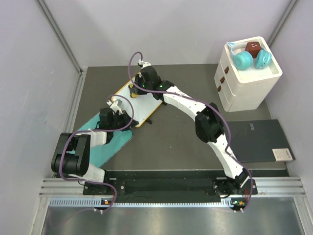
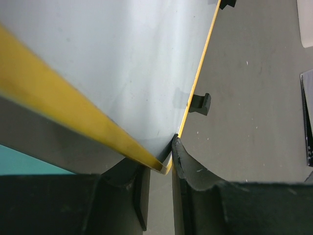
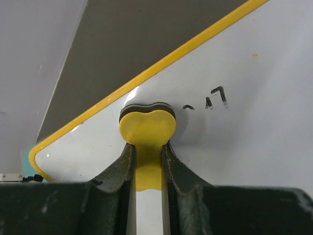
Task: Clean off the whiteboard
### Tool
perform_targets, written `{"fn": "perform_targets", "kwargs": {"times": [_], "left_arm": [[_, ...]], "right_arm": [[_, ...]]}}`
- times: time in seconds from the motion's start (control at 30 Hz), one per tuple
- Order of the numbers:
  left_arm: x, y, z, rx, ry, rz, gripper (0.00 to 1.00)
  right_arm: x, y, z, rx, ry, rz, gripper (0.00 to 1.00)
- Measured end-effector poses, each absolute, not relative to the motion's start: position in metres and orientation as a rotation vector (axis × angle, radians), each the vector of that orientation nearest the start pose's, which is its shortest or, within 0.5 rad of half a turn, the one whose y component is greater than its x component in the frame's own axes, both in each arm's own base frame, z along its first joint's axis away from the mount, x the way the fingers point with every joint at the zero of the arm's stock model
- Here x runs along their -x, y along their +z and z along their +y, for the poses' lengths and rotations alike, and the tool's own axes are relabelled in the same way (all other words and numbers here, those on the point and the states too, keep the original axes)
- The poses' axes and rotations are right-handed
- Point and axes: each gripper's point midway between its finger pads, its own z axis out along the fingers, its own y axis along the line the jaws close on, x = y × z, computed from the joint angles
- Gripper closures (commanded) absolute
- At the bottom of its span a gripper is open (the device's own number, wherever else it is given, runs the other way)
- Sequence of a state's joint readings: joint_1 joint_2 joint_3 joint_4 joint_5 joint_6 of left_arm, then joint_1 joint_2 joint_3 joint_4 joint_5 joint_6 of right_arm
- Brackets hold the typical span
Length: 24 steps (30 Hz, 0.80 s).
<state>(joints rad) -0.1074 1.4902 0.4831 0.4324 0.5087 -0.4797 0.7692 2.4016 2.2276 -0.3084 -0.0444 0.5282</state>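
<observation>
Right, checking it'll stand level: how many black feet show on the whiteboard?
2 feet, both on the whiteboard's right-hand edge in the left wrist view: one midway, one cut off at the top. Others may be hidden.

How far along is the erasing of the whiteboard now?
Done: the left gripper is shut on a corner of the whiteboard, and the part of the surface in the left wrist view looks clean. In hand: the right gripper holds a yellow eraser that seems to press on the board. Left: black marks beside the eraser are not yet wiped.
</observation>
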Motion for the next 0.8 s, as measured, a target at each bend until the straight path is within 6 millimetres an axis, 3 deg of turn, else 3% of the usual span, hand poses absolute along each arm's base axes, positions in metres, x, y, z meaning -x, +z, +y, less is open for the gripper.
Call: {"fn": "perform_targets", "kwargs": {"times": [0.2,0.37,0.5,0.63,0.8], "left_arm": [[-0.330,0.052,-0.139,0.104,-0.884,2.192,1.00],[-0.330,0.052,-0.140,0.100,-0.887,2.193,1.00],[-0.330,0.053,-0.141,0.092,-0.892,2.188,1.00],[-0.329,0.053,-0.142,0.092,-0.891,2.192,1.00],[-0.329,0.052,-0.141,0.092,-0.886,2.195,1.00]], "right_arm": [[-0.483,0.160,0.467,0.179,0.822,2.155,1.00],[-0.521,0.142,0.418,0.050,0.745,2.170,1.00],[-0.534,0.126,0.388,0.001,0.693,2.197,1.00],[-0.528,0.125,0.389,0.038,0.662,2.179,1.00],[-0.487,0.115,0.405,0.138,0.613,2.191,1.00]]}}
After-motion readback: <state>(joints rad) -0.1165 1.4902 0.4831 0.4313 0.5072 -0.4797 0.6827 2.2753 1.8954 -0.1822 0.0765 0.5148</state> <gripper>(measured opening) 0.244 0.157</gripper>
